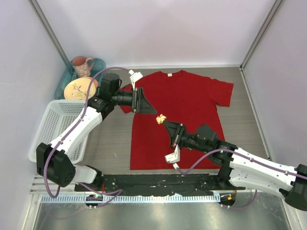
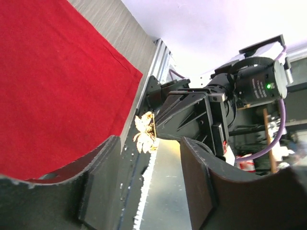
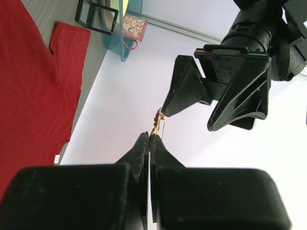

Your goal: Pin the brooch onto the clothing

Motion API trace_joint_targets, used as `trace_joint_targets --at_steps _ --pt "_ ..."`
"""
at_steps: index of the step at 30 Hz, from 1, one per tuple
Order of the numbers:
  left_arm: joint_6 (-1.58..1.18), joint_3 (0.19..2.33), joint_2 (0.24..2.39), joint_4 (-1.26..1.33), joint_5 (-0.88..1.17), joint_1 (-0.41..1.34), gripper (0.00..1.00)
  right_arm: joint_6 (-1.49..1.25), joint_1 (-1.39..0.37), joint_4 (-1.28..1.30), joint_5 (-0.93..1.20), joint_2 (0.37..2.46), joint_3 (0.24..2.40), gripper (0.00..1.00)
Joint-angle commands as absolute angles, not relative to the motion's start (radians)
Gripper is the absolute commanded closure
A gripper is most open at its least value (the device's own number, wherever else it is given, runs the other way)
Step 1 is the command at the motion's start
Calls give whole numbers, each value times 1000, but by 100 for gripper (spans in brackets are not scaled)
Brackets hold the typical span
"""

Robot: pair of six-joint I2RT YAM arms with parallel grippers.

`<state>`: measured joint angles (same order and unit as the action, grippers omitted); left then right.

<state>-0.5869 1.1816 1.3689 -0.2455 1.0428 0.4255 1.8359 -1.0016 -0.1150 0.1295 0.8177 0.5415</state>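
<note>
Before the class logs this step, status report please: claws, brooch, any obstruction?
Right claw shut on brooch, held over red T-shirt. Left claw open, close beside brooch, not gripping. Nothing between brooch and T-shirt.

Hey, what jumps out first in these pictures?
A red shirt lies flat in the middle. Over it, the right pincer pinches a tiny pale brooch, with the open left pincer close by. A white basket sits at the left.
</note>
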Motion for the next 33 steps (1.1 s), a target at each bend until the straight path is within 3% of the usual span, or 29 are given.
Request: trace_joint_targets --at_steps 1,20,26,29,31,32,33 --pt "-461 1226 1364 -256 1002 430 46 1878 -1008 -222 156 805 565 99" --pt "-537 1301 1479 -330 1069 499 58 1875 -1008 -213 170 793 564 99" --pt "-545 1295 1476 -304 1106 500 80 1876 -1008 -219 157 795 563 99" --pt "-571 1264 1441 -221 1106 500 100 1855 -1006 -238 127 793 557 99" --pt "-554 1253 1398 -178 1083 497 100 1824 -1008 -274 69 799 551 96" --pt "-505 1252 1378 -166 1034 491 100 1801 -1008 -310 31 802 551 86" --pt "-464 1250 1356 -158 1004 491 100 1748 -1008 -313 3 808 558 83"
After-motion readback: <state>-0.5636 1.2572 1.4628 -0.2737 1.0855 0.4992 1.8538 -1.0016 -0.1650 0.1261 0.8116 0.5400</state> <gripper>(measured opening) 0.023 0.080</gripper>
